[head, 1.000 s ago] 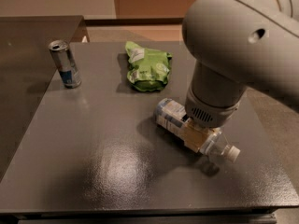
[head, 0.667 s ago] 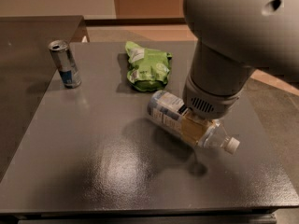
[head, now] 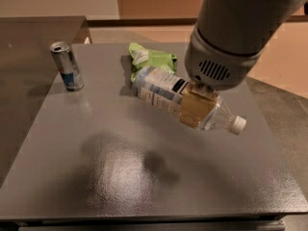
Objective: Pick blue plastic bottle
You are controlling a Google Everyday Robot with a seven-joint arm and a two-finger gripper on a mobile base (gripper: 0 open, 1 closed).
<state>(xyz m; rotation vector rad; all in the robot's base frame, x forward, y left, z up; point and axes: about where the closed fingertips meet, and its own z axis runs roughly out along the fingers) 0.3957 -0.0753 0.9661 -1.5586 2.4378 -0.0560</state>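
Observation:
The blue plastic bottle point(head: 166, 94) is clear, with a white cap at its right end and a pale striped label with a black square. It hangs on its side, tilted cap-down, well above the grey table point(head: 96, 177); its shadow lies on the tabletop below. My gripper point(head: 197, 106) comes down from the large grey arm at the upper right and is shut on the bottle's middle, one tan finger pad point(head: 195, 109) across its front.
A silver-and-blue can point(head: 67, 66) stands upright at the table's far left. A green snack bag point(head: 153, 60) lies at the far middle, partly behind the bottle. A darker counter adjoins on the left; floor shows at right.
The bottle has been lifted off the table in my gripper and now hangs higher, in front of the green bag. The can and the bag have not moved.

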